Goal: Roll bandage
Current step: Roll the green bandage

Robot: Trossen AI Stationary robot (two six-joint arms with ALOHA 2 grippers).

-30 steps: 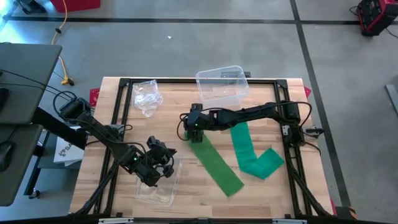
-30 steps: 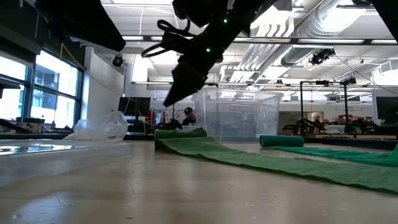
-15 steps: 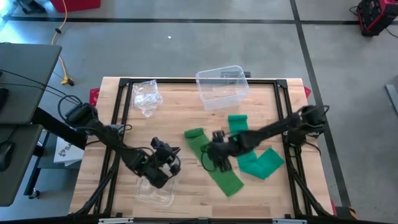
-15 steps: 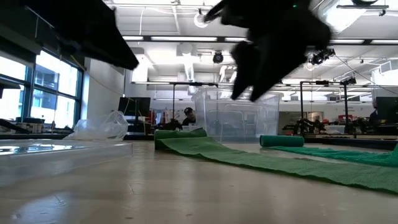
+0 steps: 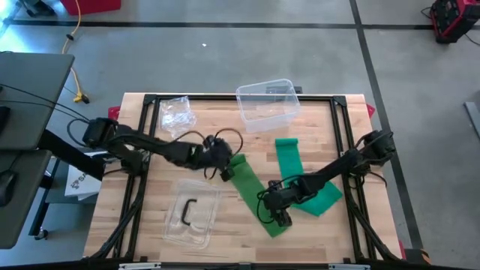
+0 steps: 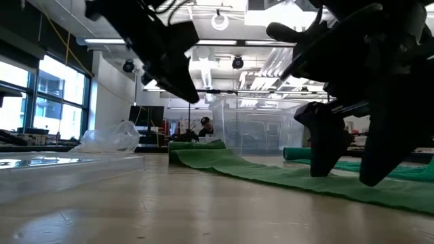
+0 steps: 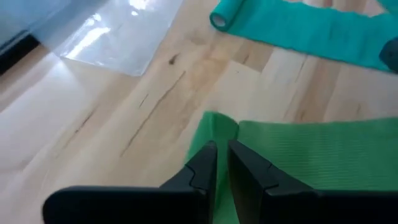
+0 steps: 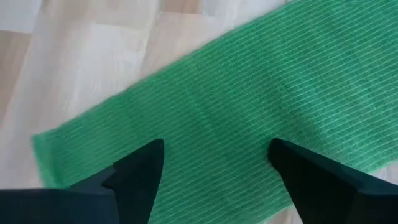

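Both hands have moved in the last second, and we read that as a new rolling step being set up. Our left hand point(image 5: 223, 163), its fingers point(image 7: 205, 168) nearly pressed together and holding nothing, has swung away from the clear tray point(image 5: 191, 217) at the bench's near side and now hovers at the rolled end of the green bandage point(image 5: 251, 187), where a second ago the right hand was working. Our right hand point(image 5: 276, 212), fingers point(image 8: 140, 171) spread wide and empty, has travelled down the strip and now hangs over its flat free end; the low view is too crowded to say whether it touches the cloth. The bandage itself lies diagonally across the middle of the bench point(image 5: 150, 225), mostly unrolled, with only a short roll started at its far end. A second, teal bandage point(image 5: 300, 180) lies just beside it, also unrolled apart from a small rolled end. We judge the task barely begun: the right hand looks placed to pin the tail while the left pushes the roll along.
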